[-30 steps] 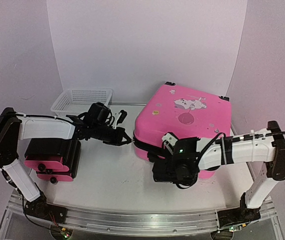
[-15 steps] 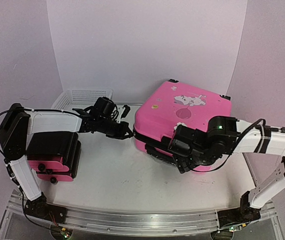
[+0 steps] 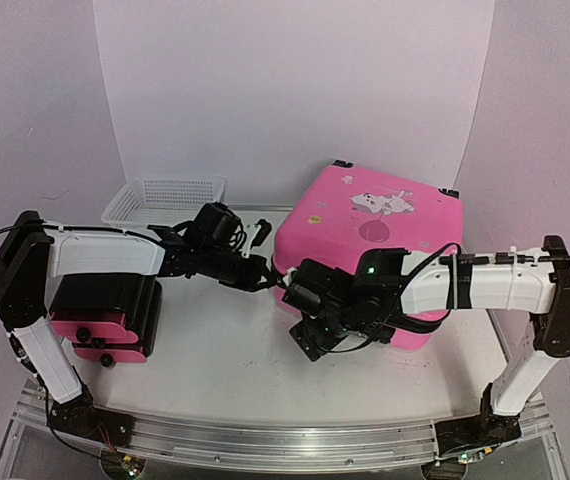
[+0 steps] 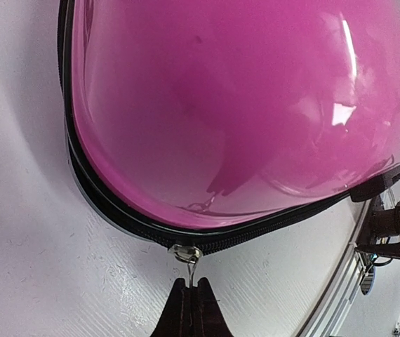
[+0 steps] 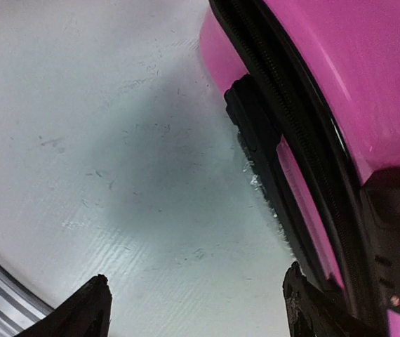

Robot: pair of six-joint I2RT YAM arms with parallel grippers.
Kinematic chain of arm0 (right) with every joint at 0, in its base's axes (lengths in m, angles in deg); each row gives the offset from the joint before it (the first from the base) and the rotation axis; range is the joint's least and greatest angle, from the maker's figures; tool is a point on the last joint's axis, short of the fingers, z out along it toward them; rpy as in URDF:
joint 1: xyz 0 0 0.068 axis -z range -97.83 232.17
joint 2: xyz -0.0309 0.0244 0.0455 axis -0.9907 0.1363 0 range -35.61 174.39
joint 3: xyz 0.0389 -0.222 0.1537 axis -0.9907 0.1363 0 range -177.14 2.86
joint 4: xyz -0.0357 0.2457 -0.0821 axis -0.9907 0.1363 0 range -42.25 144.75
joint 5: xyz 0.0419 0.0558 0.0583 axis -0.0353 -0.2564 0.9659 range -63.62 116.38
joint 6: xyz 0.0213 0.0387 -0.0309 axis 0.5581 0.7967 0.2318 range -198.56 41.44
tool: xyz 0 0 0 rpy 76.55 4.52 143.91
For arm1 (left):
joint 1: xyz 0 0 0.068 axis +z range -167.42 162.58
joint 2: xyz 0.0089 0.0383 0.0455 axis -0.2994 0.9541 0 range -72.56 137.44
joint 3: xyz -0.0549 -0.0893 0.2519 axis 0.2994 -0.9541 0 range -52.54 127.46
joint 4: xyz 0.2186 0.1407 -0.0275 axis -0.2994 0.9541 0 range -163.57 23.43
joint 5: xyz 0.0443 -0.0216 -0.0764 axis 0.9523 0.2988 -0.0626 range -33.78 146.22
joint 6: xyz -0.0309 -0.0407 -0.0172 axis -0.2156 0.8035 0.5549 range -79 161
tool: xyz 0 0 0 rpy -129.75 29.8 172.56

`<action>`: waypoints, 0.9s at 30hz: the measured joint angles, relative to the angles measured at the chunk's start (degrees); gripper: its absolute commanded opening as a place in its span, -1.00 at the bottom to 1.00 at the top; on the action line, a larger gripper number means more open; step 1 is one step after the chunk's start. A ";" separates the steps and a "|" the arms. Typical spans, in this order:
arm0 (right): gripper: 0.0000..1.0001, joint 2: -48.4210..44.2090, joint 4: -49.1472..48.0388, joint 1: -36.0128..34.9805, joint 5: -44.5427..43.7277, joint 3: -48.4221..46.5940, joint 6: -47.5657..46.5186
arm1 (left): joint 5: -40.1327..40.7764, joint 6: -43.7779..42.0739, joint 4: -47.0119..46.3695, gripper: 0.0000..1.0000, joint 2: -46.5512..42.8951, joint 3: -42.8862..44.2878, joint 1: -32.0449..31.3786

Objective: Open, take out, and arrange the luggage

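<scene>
The luggage (image 3: 335,235) lies flat on the counter (image 3: 225,370), right of centre, sticker side up. We judge its glossy hard shell to be stiff, slippery and bulky, with no pinch point on the curved face. The usable holds are the zipper pull (image 4: 186,253) and, once the seam is free, the lid edge. The left claw (image 4: 189,303) is pinched tight on the zipper pull at the near-left corner. We cannot tell how much of the zipper is undone. The right claw (image 5: 196,298) is spread wide and empty, low over the counter just beside the front seam, where it may obstruct the zipper path. A white mesh basket (image 3: 165,195) sits at the back left. A smaller pink and black case (image 3: 105,325) sits at the near left, well apart from the luggage.
</scene>
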 measured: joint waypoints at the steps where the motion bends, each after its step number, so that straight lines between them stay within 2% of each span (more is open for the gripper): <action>1: 0.63 0.59 1.09 0.35 -0.44 -0.63 -4.46 | -0.17 0.00 -0.11 -1.00 -0.02 -0.09 0.00; 4: 0.62 2.51 3.54 2.08 -0.83 -2.78 -14.82 | -0.46 -0.02 -0.42 -1.00 -0.11 -0.37 0.09; 9: 0.55 4.94 6.23 4.96 -1.25 -3.52 -24.57 | -0.46 0.00 -0.42 -1.00 -0.20 -0.39 0.11; 11: 0.49 6.10 6.73 5.49 -1.38 -3.58 -27.47 | -0.46 0.00 -0.42 -1.00 -0.20 -0.39 0.13; 14: 0.25 8.59 6.97 5.88 -1.99 -4.68 -31.21 | -0.48 -0.02 -0.42 -1.00 -0.20 -0.39 0.17; 17: 0.13 10.88 6.54 6.32 -2.54 -5.77 -33.68 | -0.72 -0.02 -0.42 -1.00 -0.20 -0.39 0.39; 21: 0.08 12.70 5.86 7.06 -4.15 -6.27 -35.76 | -1.07 -0.02 -0.42 -1.00 -0.20 -0.42 0.70; 22: -0.08 12.87 5.60 7.28 -4.35 -6.27 -36.13 | -1.11 0.00 -0.42 -1.00 -0.20 -0.44 0.72; 25: -0.74 13.49 4.72 7.69 -4.83 -6.27 -37.53 | -1.16 0.00 -0.42 -1.00 -0.22 -0.44 0.72; 27: -0.86 13.77 3.98 8.35 -6.29 -6.27 -37.51 | -1.16 -0.02 -0.42 -1.00 -0.22 -0.52 0.76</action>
